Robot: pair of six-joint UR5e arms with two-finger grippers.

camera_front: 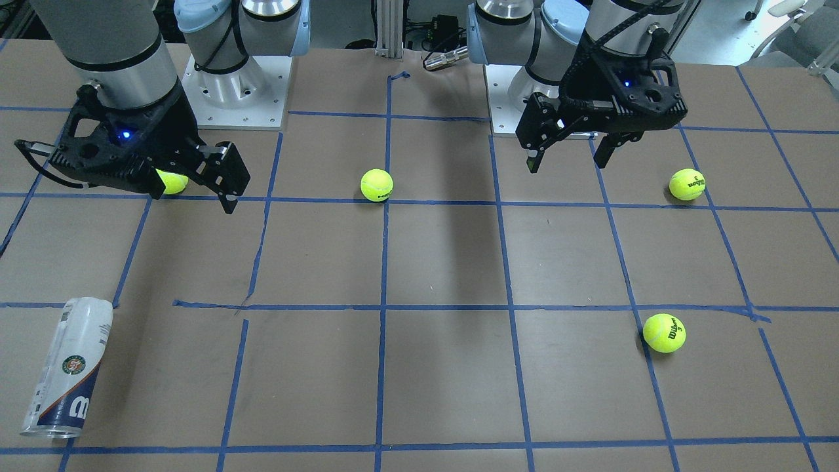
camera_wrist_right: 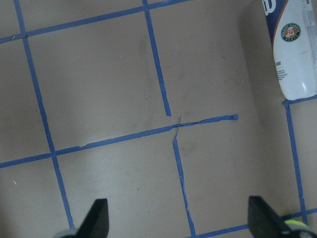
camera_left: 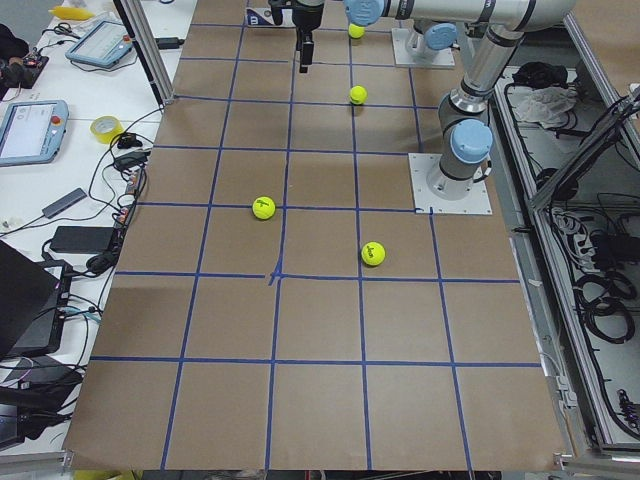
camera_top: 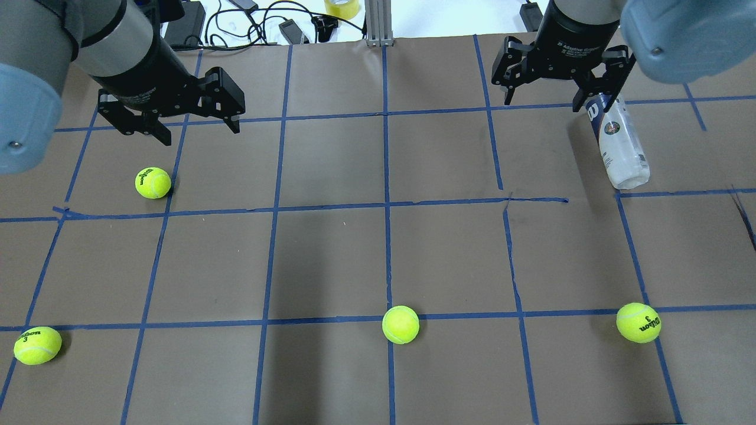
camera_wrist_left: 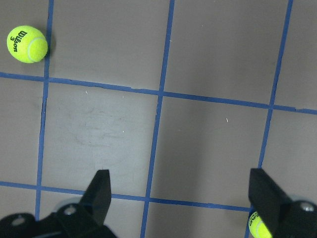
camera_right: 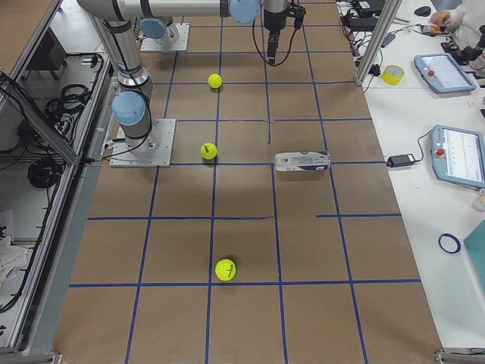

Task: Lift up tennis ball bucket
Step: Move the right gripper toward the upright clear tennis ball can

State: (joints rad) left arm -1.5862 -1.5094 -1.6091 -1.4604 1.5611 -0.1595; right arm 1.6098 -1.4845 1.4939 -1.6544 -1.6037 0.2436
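Lift not begun | tennis ball bucket (camera_top: 620,147) lies flat, ungrasped | right gripper (camera_top: 543,101) near it, fingers spread | left gripper (camera_top: 199,133) well apart from it, spread

On the table (camera_top: 331,260), the tennis ball bucket (camera_top: 618,144) lies seemingly beyond and right of the right pincer (camera_top: 544,101).

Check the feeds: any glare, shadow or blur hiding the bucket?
Front-facing view: tennis ball bucket sharp, evenly lit; soft shadow lies centre, away from it. Overhead view: right gripper partly covers its far end. Right wrist view: top edge crops it.
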